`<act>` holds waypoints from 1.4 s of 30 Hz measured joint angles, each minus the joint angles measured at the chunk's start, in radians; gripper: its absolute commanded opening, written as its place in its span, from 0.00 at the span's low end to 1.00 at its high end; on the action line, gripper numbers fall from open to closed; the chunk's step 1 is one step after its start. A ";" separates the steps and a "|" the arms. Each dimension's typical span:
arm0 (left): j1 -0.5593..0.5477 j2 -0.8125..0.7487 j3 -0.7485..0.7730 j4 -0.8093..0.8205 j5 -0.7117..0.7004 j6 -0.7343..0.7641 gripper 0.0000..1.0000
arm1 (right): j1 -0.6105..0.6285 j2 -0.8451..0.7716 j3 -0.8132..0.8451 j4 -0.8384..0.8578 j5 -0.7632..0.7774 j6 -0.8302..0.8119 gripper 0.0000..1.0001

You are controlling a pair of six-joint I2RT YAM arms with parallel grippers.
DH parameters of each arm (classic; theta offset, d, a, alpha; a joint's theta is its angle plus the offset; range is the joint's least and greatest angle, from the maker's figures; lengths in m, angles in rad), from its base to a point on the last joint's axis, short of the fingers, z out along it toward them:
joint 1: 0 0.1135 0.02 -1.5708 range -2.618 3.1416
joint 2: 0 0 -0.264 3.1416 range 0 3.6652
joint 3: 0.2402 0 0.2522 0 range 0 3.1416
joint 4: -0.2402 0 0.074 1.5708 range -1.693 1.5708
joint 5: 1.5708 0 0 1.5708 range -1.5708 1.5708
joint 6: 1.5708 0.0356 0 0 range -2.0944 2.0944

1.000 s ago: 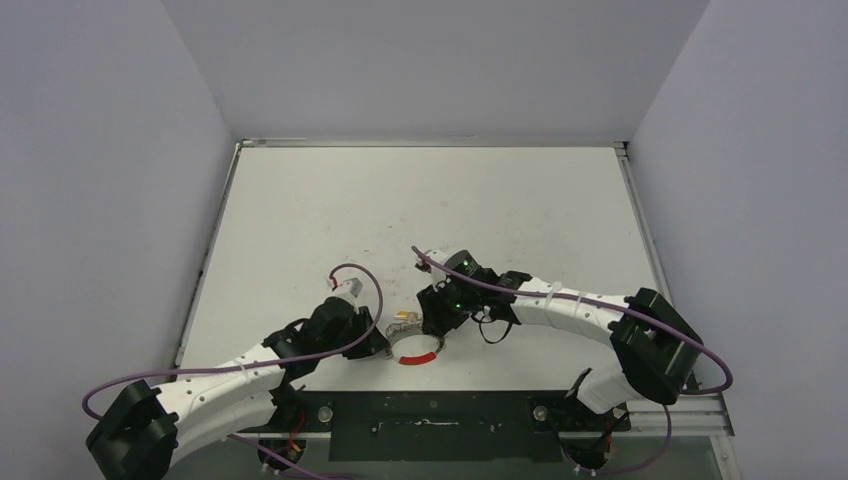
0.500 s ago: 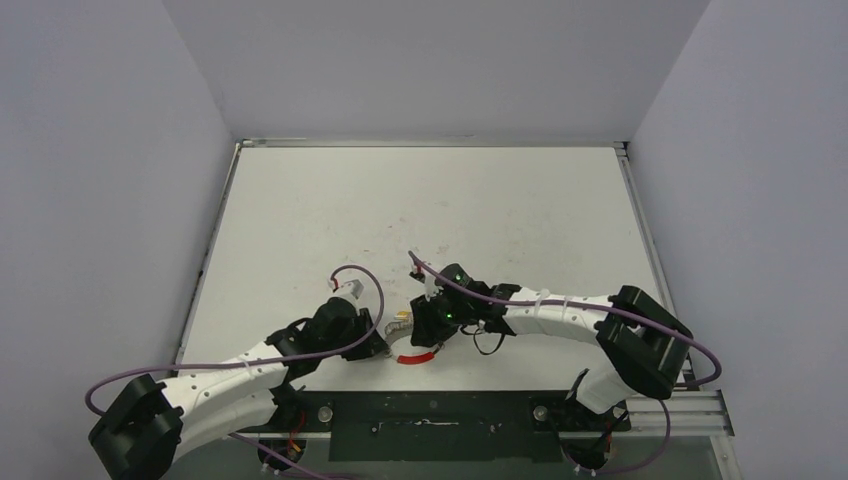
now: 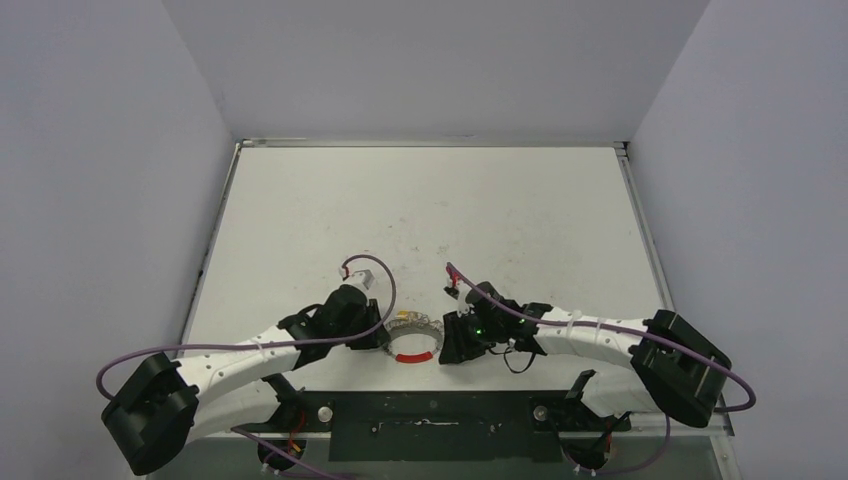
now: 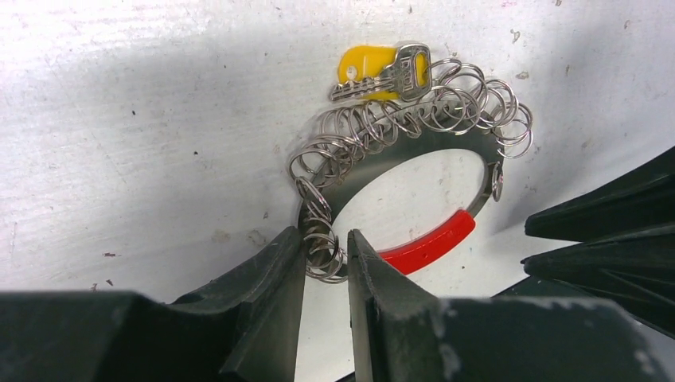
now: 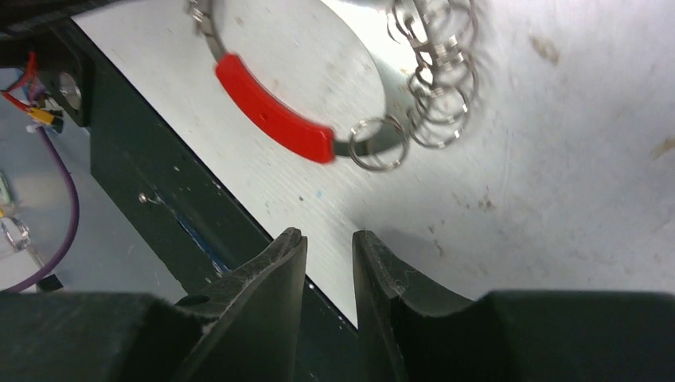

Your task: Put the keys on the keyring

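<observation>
The keyring (image 4: 414, 119) lies flat near the table's front edge, a loop crowded with small silver rings and a red sleeve (image 4: 430, 243) on its near arc. A yellow-headed key (image 4: 368, 68) with a silver key (image 4: 410, 68) across it rests at the loop's far side. My left gripper (image 4: 326, 251) is shut on the loop's left arc, pinching the small rings. My right gripper (image 5: 329, 239) stands just right of the loop, jaws a narrow gap apart with nothing between them. From above, the keyring (image 3: 415, 326) sits between the left gripper (image 3: 382, 340) and the right gripper (image 3: 447, 345).
The dark front rail (image 5: 143, 199) of the table runs just in front of my right gripper's fingertips. The right gripper's black fingers (image 4: 597, 239) reach into the left wrist view at the right. White walls enclose the table (image 3: 430, 200) on three sides.
My right gripper has pulled off the keyring to the right and toward the front edge, its jaws narrowing. The left arm, still holding the ring, has shifted slightly right.
</observation>
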 measured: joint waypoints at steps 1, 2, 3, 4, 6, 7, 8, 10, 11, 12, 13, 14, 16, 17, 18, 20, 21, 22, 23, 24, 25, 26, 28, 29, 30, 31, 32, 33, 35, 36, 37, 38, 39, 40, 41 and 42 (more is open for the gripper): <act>0.000 0.010 0.009 -0.004 -0.002 0.006 0.24 | 0.000 0.002 -0.018 0.007 -0.004 0.013 0.27; 0.000 0.016 0.016 -0.007 -0.003 0.013 0.24 | 0.000 0.005 -0.031 0.013 -0.007 0.023 0.26; 0.000 0.024 0.024 -0.010 -0.006 0.022 0.24 | 0.000 0.014 -0.046 0.027 -0.012 0.036 0.25; 0.000 0.031 0.032 -0.013 -0.008 0.029 0.24 | 0.000 0.027 -0.058 0.046 -0.015 0.050 0.24; 0.000 0.047 0.043 -0.016 -0.014 0.044 0.23 | 0.000 0.055 -0.066 0.090 -0.034 0.077 0.23; 0.000 0.055 0.047 -0.016 -0.015 0.050 0.23 | -0.002 0.068 -0.066 0.116 -0.037 0.084 0.22; 0.000 0.064 0.048 -0.015 -0.016 0.054 0.22 | -0.005 0.085 -0.061 0.136 -0.043 0.090 0.22; 0.000 0.082 0.049 -0.014 -0.014 0.060 0.20 | -0.015 0.120 -0.045 0.163 -0.055 0.093 0.22; 0.000 0.092 0.049 -0.014 -0.014 0.062 0.19 | -0.026 0.137 -0.034 0.173 -0.059 0.093 0.22; 0.000 0.100 0.049 -0.013 -0.012 0.062 0.18 | -0.037 0.149 -0.024 0.179 -0.060 0.091 0.22; 0.000 0.105 0.049 -0.005 -0.008 0.062 0.17 | -0.061 0.169 -0.008 0.183 -0.067 0.085 0.22; 0.000 0.106 0.049 -0.003 -0.005 0.061 0.17 | -0.079 0.181 0.003 0.185 -0.066 0.079 0.22; -0.001 0.107 0.048 0.003 0.007 0.059 0.15 | -0.124 0.217 0.043 0.181 -0.067 0.058 0.22; -0.002 0.107 0.047 0.008 0.013 0.055 0.15 | -0.142 0.241 0.070 0.175 -0.067 0.043 0.22; -0.004 0.107 0.045 0.014 0.017 0.053 0.15 | -0.157 0.265 0.100 0.169 -0.066 0.028 0.22; -0.015 0.106 0.037 0.030 0.021 0.048 0.15 | -0.175 0.307 0.155 0.153 -0.059 -0.004 0.23; -0.023 0.104 0.035 0.035 0.021 0.047 0.15 | -0.180 0.332 0.190 0.141 -0.055 -0.024 0.23; -0.032 0.101 0.033 0.037 0.020 0.047 0.16 | -0.182 0.350 0.215 0.135 -0.050 -0.038 0.23; -0.039 0.100 0.032 0.037 0.020 0.047 0.17 | -0.182 0.360 0.232 0.128 -0.045 -0.052 0.24; -0.049 0.100 0.032 0.036 0.020 0.047 0.18 | -0.182 0.367 0.247 0.121 -0.042 -0.065 0.26; -0.057 0.099 0.032 0.035 0.021 0.047 0.19 | -0.181 0.368 0.256 0.111 -0.042 -0.076 0.29; -0.063 0.097 0.032 0.035 0.019 0.047 0.20 | -0.179 0.365 0.259 0.101 -0.040 -0.088 0.31; -0.069 0.086 0.032 0.025 0.011 0.047 0.22 | -0.178 0.349 0.259 0.069 -0.036 -0.104 0.38; -0.069 0.076 0.032 0.019 0.005 0.047 0.23 | -0.175 0.329 0.256 0.045 -0.031 -0.113 0.42; -0.069 0.064 0.032 0.016 0.000 0.047 0.24 | -0.171 0.303 0.249 0.029 -0.024 -0.116 0.46; -0.069 0.048 0.032 0.014 -0.008 0.046 0.24 | -0.167 0.277 0.241 0.019 -0.017 -0.118 0.49; -0.069 0.030 0.031 0.014 -0.016 0.046 0.25 | -0.161 0.240 0.231 0.006 -0.010 -0.117 0.50; -0.069 0.011 0.031 0.011 -0.024 0.045 0.25 | -0.151 0.204 0.220 0.000 -0.005 -0.113 0.50; -0.069 -0.033 0.028 0.003 -0.042 0.044 0.25 | -0.121 0.144 0.200 0.004 0.003 -0.097 0.49; -0.069 -0.056 0.025 -0.001 -0.052 0.043 0.25 | -0.101 0.125 0.191 0.013 0.006 -0.078 0.49; -0.069 -0.075 0.023 -0.008 -0.062 0.042 0.26 | -0.082 0.116 0.182 0.029 0.007 -0.058 0.49; -0.069 -0.100 0.018 -0.017 -0.075 0.040 0.26 | -0.057 0.113 0.170 0.054 0.009 -0.030 0.48; -0.069 -0.124 0.013 -0.027 -0.087 0.036 0.26 | -0.027 0.113 0.155 0.085 0.015 0.006 0.48; -0.069 -0.149 0.009 -0.040 -0.098 0.032 0.26 | -0.004 0.119 0.141 0.111 0.016 0.039 0.47; -0.069 -0.172 0.004 -0.048 -0.109 0.027 0.26 | 0.018 0.130 0.127 0.143 0.021 0.079 0.45; -0.069 -0.194 0.000 -0.058 -0.117 0.024 0.26 | 0.040 0.148 0.114 0.178 0.021 0.118 0.44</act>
